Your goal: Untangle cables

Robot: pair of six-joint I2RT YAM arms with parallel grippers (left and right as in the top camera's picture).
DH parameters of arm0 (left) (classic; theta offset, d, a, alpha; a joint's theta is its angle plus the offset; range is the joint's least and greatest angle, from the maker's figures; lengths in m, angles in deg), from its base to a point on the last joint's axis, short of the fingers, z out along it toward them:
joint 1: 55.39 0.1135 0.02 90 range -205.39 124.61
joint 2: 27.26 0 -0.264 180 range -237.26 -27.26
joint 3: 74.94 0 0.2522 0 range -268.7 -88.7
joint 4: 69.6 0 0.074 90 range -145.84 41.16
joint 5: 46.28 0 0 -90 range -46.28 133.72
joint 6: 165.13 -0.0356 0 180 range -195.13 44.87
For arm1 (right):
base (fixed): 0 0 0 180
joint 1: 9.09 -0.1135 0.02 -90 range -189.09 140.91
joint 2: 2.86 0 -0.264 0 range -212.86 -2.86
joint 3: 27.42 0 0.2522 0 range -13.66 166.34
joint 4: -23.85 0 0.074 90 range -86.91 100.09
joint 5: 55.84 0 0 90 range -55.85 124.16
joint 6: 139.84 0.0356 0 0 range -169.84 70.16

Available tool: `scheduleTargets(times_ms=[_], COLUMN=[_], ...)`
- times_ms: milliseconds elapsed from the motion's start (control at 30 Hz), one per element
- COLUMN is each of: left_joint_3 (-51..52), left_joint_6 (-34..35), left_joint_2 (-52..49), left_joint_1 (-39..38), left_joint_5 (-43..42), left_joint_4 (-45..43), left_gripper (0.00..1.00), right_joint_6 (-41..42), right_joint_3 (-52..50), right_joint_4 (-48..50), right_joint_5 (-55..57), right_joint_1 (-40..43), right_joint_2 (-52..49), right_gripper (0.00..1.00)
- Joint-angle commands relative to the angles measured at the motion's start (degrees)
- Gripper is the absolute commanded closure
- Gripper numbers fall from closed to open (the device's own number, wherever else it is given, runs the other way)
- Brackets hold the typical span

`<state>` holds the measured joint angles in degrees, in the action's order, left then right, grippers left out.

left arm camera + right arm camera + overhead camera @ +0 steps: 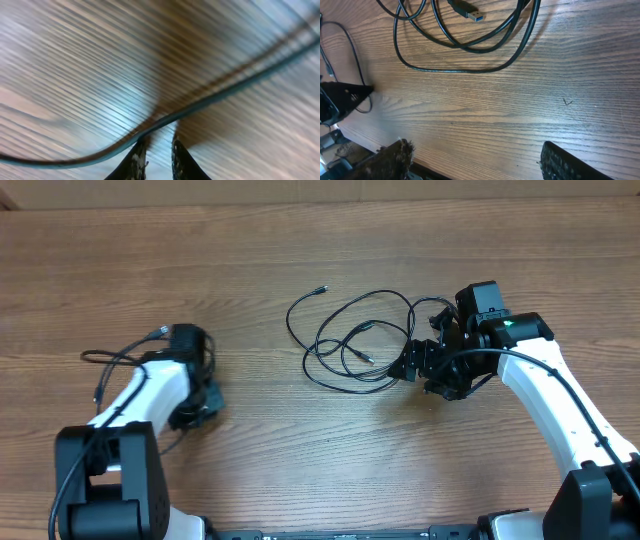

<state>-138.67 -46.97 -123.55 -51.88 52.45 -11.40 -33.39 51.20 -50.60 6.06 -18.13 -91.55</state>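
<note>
Gaping wide, right pincer [477, 156] holds nothing — left pincer [158, 145] perhaps pinches cable [225, 93].

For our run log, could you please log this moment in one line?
cables in tangled loops; right gripper beside them, jaws open; left gripper, jaws unclear

Left arm [140, 395] reaches in from the near-left corner, left gripper [159, 142] low over the desk [300, 450], fingers nearly together, view blurred; right arm [545, 395] bends in from the near-right corner, right gripper [480, 155] spread wide.
</note>
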Motion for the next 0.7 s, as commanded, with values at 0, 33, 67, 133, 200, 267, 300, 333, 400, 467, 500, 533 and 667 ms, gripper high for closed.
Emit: scheduleTargets(times_ms=[0,33,67,133,200,267,300,333,400,467,500,533,667], left_joint_3=[0.37,-0.20,-0.98,-2.97,-5.99,-8.52,-10.14,-11.23,-14.56,-18.18,-19.06,-20.61,-24.35], left_joint_6=[0.09,0.09,0.07,0.07,0.09,0.07,-0.17,-1.03,-2.97,-2.89,-2.95,-3.65,-12.52], left_joint_2=[-3.34,-3.34,-3.34,-3.34,-3.34,-3.34,-3.34,-3.34,-3.34,-3.34,-3.34,-3.34,-3.34], left_joint_1=[5.70,6.64,7.58,9.29,10.86,11.72,12.17,12.44,13.07,13.66,13.75,13.73,12.48], left_joint_5=[2.78,2.47,2.14,1.90,1.88,1.90,1.95,1.92,2.08,1.20,0.13,-2.69,-20.98], left_joint_4=[-1.40,-1.40,-1.38,-0.92,0.48,1.75,2.54,2.93,4.76,7.63,8.20,9.46,9.66], left_gripper=[0.81,0.81,0.80,0.80,0.80,0.80,0.80,0.80,0.80,0.80,0.80,0.80,0.76], right_joint_6=[-0.44,-0.44,-0.44,-0.44,-0.44,-0.44,-0.44,-0.44,-0.44,-0.46,-0.44,-0.46,-0.46], right_joint_3=[0.74,0.74,0.74,0.74,0.74,0.74,0.74,0.74,0.74,0.74,0.74,0.74,0.74], right_joint_4=[0.04,-0.09,-0.17,-0.44,-0.61,-0.63,-0.63,-0.66,-0.74,-0.74,-0.74,-0.74,-0.74], right_joint_5=[0.00,0.00,0.00,0.02,0.02,0.02,0.00,0.00,0.02,0.02,0.02,0.02,0.04], right_joint_1=[0.07,0.07,0.07,0.07,0.07,0.07,0.07,0.07,0.07,0.07,0.07,0.07,0.07], right_joint_2=[-0.17,-0.17,-0.17,-0.17,-0.17,-0.17,-0.17,-0.17,-0.17,-0.17,-0.17,-0.17,-0.17], right_gripper=[0.20,0.20,0.20,0.20,0.20,0.20,0.20,0.20,0.20,0.20,0.20,0.20,0.19])
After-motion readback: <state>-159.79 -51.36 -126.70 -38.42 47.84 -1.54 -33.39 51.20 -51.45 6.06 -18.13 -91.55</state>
